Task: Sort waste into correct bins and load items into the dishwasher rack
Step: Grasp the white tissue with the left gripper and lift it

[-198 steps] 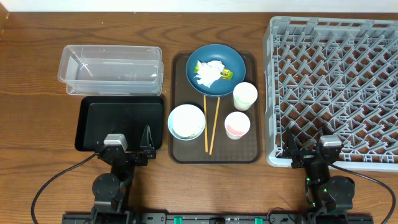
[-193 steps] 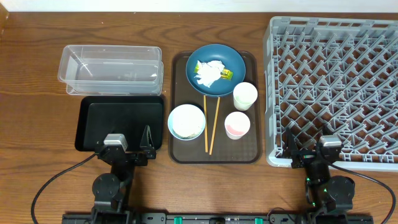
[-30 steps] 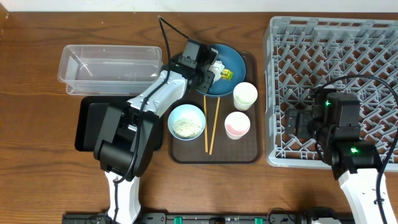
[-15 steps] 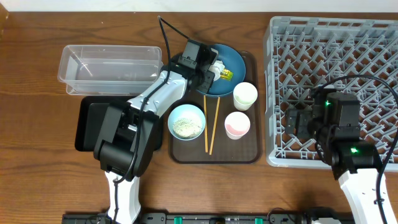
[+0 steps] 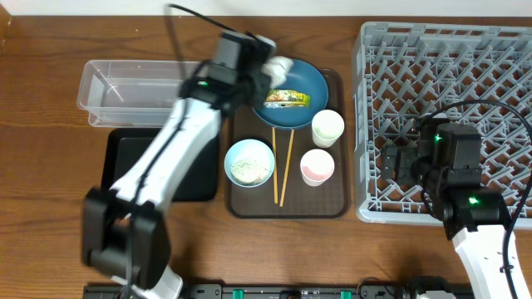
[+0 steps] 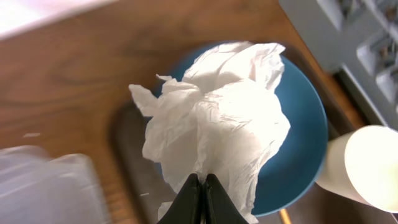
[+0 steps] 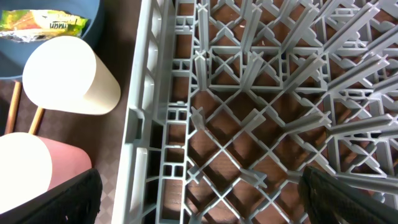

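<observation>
Left claw point(image 6: 200, 196): jaws fully closed, pinching a fold of the crumpled white tissue point(image 6: 217, 121). The tissue bunches out from the fingertips over the left part of the dark blue plate point(image 5: 306, 80), near its upper-left rim in the overhead view. The yellow-green wrapper point(image 5: 287, 99) lies flat on the plate, apart from the tissue. The plate sits at the far end of the brown serving tray point(image 5: 334, 202). Also on that tray: the white cup point(image 5: 327, 128) just beside the plate's near-right rim, the pinkish cup point(image 5: 317, 166) just in front of it, the light blue bowl point(image 5: 249, 162) holding rice grains point(image 5: 247, 169), and the two chopsticks point(image 5: 277, 170) lying between bowl and cups, far ends at the plate's edge. The clear container point(image 5: 133, 87) stands on the table point(image 5: 41, 124) left of the tray, with the black tray point(image 5: 120, 154) in front of it; the left arm crosses over the black tray. Right claw point(image 7: 202, 193): jaws spread wide, nothing between them, above the left edge of the grey dishwasher rack point(image 5: 465, 100). No dishes in the part of the rack that shows. The right wrist view shows both cups just outside the rack's left wall.
</observation>
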You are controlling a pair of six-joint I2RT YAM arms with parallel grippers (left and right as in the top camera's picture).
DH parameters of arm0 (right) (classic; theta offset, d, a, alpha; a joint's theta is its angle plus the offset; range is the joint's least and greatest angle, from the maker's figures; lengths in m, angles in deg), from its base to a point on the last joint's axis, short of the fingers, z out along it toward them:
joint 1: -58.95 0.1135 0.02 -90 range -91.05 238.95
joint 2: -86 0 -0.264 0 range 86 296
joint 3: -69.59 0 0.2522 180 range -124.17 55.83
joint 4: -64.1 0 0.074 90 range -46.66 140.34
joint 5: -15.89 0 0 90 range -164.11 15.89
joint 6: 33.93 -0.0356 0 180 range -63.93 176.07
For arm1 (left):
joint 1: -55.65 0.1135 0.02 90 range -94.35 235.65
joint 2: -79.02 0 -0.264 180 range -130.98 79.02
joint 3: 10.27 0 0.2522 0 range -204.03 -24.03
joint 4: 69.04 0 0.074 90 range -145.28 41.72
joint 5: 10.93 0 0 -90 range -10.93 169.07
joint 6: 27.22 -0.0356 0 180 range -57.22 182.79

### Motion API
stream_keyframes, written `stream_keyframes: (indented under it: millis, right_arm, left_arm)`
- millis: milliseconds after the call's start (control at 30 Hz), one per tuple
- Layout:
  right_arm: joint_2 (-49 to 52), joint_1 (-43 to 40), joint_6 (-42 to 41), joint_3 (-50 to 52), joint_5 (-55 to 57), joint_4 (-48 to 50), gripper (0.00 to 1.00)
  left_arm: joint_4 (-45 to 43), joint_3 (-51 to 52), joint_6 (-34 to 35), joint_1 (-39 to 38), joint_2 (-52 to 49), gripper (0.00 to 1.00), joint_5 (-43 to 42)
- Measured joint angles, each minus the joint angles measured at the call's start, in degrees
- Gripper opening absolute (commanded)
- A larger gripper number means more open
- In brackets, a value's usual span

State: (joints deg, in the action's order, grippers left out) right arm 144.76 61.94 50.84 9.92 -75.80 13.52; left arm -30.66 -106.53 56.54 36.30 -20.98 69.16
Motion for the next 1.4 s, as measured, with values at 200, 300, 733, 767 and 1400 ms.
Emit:
stream_keyframes:
  millis: [200,300,733,767,1400]
  right_arm:
    - [0.0,0.0,0.0,0.0,0.0,0.0,0.99]
    - [0.0,0.0,0.0,0.0,0.0,0.0,0.99]
    - [0.0,0.0,0.0,0.0,0.0,0.2,0.99]
    - [0.0,0.0,0.0,0.0,0.0,0.2,0.99]
    - [0.0,0.0,0.0,0.0,0.0,0.2,0.99]
  left_arm:
    - [4.4,0.0,0.4,8.7,3.7,0.06,2.0]
    - [6.4,0.0,0.5,13.2,3.5,0.06,3.1]
    - [8.3,0.0,1.8,19.9,1.7,0.77,1.6]
    - [8.3,0.0,1.8,19.9,1.7,0.77,0.0]
    - [0.3,0.0,-1.9,-1.1,1.6,0.87,-6.4]
